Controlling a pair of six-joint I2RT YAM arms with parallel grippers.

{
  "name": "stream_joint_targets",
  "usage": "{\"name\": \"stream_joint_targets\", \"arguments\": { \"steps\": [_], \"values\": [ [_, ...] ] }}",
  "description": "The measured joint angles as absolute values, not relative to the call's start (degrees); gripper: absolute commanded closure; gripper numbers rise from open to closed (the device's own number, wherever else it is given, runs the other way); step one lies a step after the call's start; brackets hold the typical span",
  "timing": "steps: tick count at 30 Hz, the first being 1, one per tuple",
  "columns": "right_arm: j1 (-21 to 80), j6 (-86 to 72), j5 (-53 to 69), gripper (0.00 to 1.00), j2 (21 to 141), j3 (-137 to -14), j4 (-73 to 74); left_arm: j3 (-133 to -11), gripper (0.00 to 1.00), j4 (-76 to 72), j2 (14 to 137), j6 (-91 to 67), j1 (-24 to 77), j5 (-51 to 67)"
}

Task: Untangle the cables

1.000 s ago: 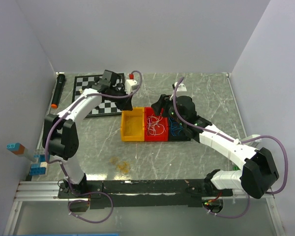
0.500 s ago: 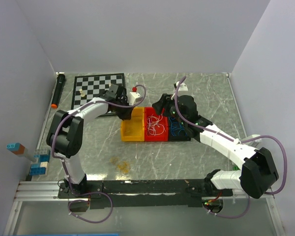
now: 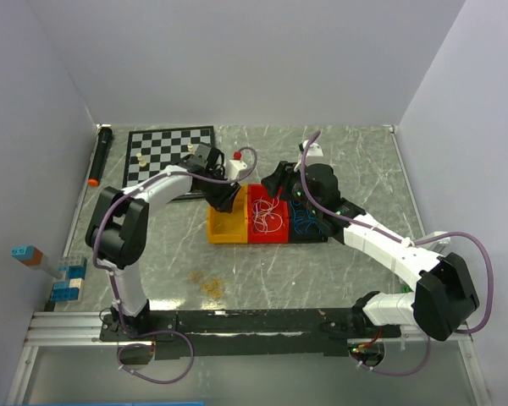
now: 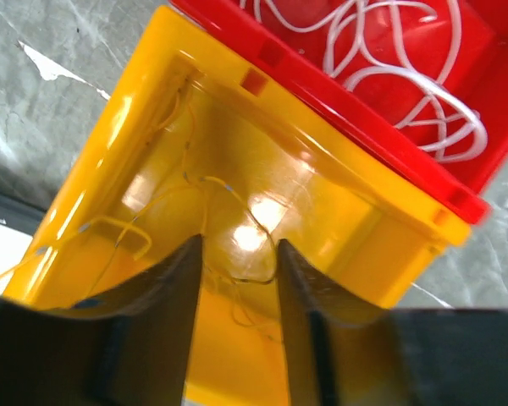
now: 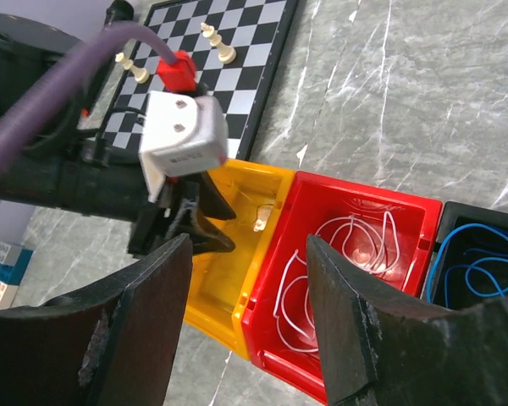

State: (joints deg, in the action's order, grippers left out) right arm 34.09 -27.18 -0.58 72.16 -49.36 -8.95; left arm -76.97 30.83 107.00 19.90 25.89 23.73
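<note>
Three bins stand side by side. The yellow bin [image 3: 223, 230] holds hair-fine yellow-tan cables [image 4: 205, 188]. White cables [image 3: 268, 215] curl in the red bin [image 3: 256, 236], and blue cables [image 3: 303, 222] lie in the black bin [image 3: 320, 238]. My left gripper [image 4: 237, 254] is down inside the yellow bin, open, with a loose yellow strand lying across the gap between its fingers. My right gripper [image 5: 247, 245] hovers open above the back of the red bin [image 5: 279, 359], holding nothing. The left gripper [image 5: 229, 230] shows below it.
A chessboard [image 3: 162, 150] with small white pieces lies at the back left, a black marker [image 3: 100, 157] beside it. Coloured blocks [image 3: 65, 281] sit at the left edge. A few tan curls [image 3: 209, 284] lie on the table in front of the bins.
My left gripper moved almost straight down into the yellow bin, and its jaws opened. The right arm has hardly moved.
</note>
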Motion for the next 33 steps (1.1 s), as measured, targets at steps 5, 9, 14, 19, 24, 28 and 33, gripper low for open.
{"name": "stream_joint_targets", "arguments": {
  "steps": [5, 9, 14, 19, 24, 28, 33],
  "values": [
    [34.09, -27.18, -0.6, 0.37, 71.9, -49.36, -8.75, -79.2, 0.5, 35.81, 104.55, 19.35, 25.74, 25.58],
    [34.09, -27.16, -0.62, 0.36, 71.26, -49.36, -8.1, -85.58, 0.44, 41.65, 103.88, 19.33, 25.74, 27.86],
    [34.09, -27.16, -0.64, 0.36, 70.94, -49.36, -8.03, -88.14, 0.44, 45.84, 101.86, 19.0, 25.69, 30.89],
    [34.09, -27.16, -0.67, 0.36, 70.5, -49.36, -7.88, -88.09, 0.43, 48.4, 101.34, 18.04, 25.65, 32.69],
    [34.09, -27.16, -0.8, 0.36, 70.19, -49.36, -7.75, -88.95, 0.27, 49.58, 101.19, 16.58, 24.29, 33.43],
    [34.09, -27.14, -0.8, 0.36, 70.19, -49.36, -7.64, -93.34, 0.07, 49.58, 101.19, 14.15, 19.9, 34.39],
    [34.09, -27.14, -0.75, 0.36, 70.19, -49.36, -7.66, -95.61, 0.08, 44.4, 101.95, 10.31, 10.9, 35.51]
  ]
}}
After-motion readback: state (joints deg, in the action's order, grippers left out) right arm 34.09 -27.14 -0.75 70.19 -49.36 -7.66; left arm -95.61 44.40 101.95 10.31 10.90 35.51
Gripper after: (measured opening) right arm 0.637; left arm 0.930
